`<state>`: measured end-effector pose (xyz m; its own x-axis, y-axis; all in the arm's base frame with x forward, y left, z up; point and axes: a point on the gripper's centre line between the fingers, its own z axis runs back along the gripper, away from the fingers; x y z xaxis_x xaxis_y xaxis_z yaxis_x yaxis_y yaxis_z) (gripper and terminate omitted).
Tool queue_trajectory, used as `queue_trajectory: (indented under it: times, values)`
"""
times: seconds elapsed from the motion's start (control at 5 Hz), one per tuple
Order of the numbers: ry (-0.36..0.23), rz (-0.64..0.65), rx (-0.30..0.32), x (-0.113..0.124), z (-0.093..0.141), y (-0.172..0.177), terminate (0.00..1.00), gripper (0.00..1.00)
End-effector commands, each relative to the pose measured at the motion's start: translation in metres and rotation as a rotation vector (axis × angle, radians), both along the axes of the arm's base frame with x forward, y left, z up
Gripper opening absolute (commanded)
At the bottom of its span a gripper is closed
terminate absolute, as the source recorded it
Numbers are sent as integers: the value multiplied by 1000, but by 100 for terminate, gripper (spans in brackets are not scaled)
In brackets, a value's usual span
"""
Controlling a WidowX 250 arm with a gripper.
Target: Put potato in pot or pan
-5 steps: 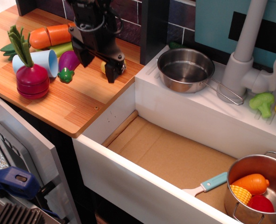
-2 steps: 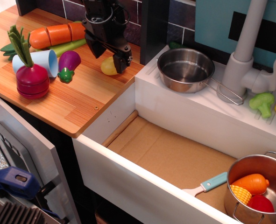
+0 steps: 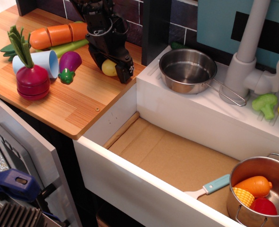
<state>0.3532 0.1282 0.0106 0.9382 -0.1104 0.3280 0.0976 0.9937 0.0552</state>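
The pale-yellow potato lies on the wooden counter near its right back corner. My black gripper is lowered over it, open, with one finger on each side of the potato; I cannot tell if the fingers touch it. The empty steel pan sits on the white ledge to the right of the counter. A steel pot stands in the sink's front right corner and holds an orange toy, a yellow corn and a red toy.
On the counter to the left lie a purple eggplant, an orange carrot, a light-blue cup and a red radish. A white deep sink holds a spatula. A faucet and broccoli stand at the right.
The gripper came down so that its fingers now straddle the potato. The potato has not moved.
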Motion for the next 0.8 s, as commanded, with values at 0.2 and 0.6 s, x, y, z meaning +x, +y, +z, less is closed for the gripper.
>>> queue_trajectory:
  times: [0.2, 0.6]
  values:
    - [-30, 19, 47, 5, 30, -7, 0, 0]
    - [-29, 63, 102, 7, 88, -56, 0, 0]
